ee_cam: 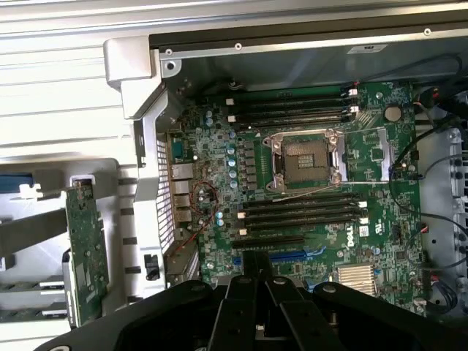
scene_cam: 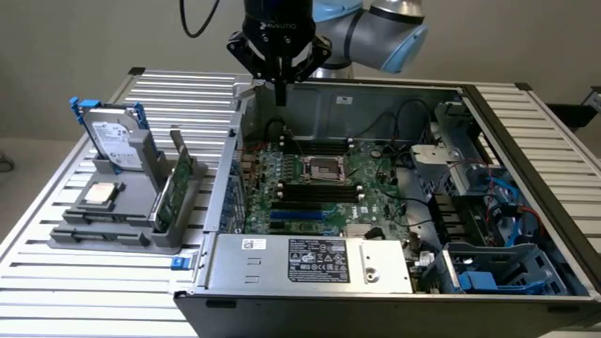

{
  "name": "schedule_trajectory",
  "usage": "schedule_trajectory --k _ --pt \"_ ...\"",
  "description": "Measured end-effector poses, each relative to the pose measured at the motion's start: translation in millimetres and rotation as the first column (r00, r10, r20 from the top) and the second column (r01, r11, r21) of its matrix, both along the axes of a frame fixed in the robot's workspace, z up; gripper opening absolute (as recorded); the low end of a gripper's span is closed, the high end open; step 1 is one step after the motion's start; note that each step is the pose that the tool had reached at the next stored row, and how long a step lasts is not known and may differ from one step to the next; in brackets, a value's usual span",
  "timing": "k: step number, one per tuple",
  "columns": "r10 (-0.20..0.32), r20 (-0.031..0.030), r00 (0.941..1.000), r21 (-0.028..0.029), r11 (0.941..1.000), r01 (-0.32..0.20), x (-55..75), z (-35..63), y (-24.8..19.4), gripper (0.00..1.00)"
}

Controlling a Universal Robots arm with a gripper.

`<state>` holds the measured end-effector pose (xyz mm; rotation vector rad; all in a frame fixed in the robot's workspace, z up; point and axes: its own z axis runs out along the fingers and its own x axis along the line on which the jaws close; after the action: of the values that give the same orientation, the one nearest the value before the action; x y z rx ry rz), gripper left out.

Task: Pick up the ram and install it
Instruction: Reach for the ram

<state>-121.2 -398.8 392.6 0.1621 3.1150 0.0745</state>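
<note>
The ram [scene_cam: 173,189] is a thin dark strip lying low in a slot at the front of the grey holder [scene_cam: 112,236], at the exterior view's left of the open computer case. In the wrist view the ram [ee_cam: 88,248] is at the lower left edge. My gripper [scene_cam: 280,95] hangs shut and empty above the back of the case, over the motherboard [scene_cam: 319,190]. Its black fingers [ee_cam: 255,267] meet over the motherboard [ee_cam: 300,190], near the dark memory slots [ee_cam: 303,212]. The ram is apart from the gripper, well off to the side.
The grey holder also carries a silver hard drive with blue bracket [scene_cam: 115,141] and a small square processor chip [scene_cam: 100,194]. Inside the case are an empty CPU socket [scene_cam: 323,167], cables and blue drive bays [scene_cam: 488,267]. The case stands on a slatted metal table [scene_cam: 66,282].
</note>
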Motion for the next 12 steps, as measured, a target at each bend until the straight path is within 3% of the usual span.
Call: schedule_trajectory --k 5,9,12 --pt "0.000 -0.0001 1.0000 -0.0002 1.0000 0.000 -1.4 0.1 0.0 0.11" --pt "0.000 -0.0074 1.0000 -0.0001 1.0000 0.000 -18.2 -0.1 0.0 0.11" --pt "0.000 -0.0081 1.0000 0.0000 1.0000 0.000 -31.7 -0.7 0.0 0.11"
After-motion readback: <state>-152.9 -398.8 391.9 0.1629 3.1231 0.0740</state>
